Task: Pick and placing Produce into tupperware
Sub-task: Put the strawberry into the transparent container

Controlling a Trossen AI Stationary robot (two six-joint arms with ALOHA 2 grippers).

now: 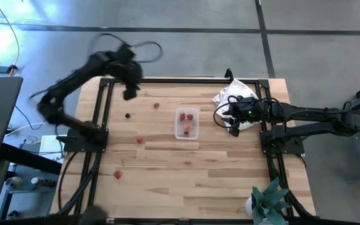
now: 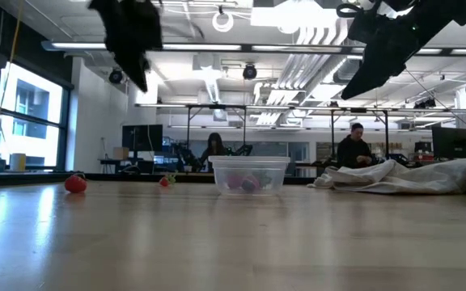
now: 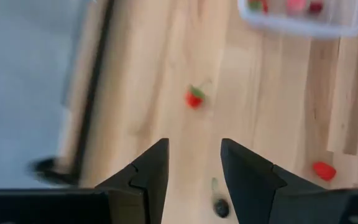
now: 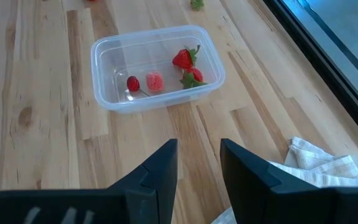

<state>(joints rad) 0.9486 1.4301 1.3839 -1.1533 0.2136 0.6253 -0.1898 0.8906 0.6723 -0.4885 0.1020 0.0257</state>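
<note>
The left claw [image 3: 194, 171] is held open and empty above the desk [image 1: 199, 162], over a dark piece of produce [image 3: 221, 206]. The right claw [image 4: 199, 167] is open and empty too, above a white cloth [image 4: 328, 168]. Between them stands the tupperware [image 4: 157, 67], with four pieces of produce inside.

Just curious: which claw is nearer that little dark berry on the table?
Left. The left claw hovers just beside the dark berry; the right claw waits beyond the tub, over the white cloth.
</note>
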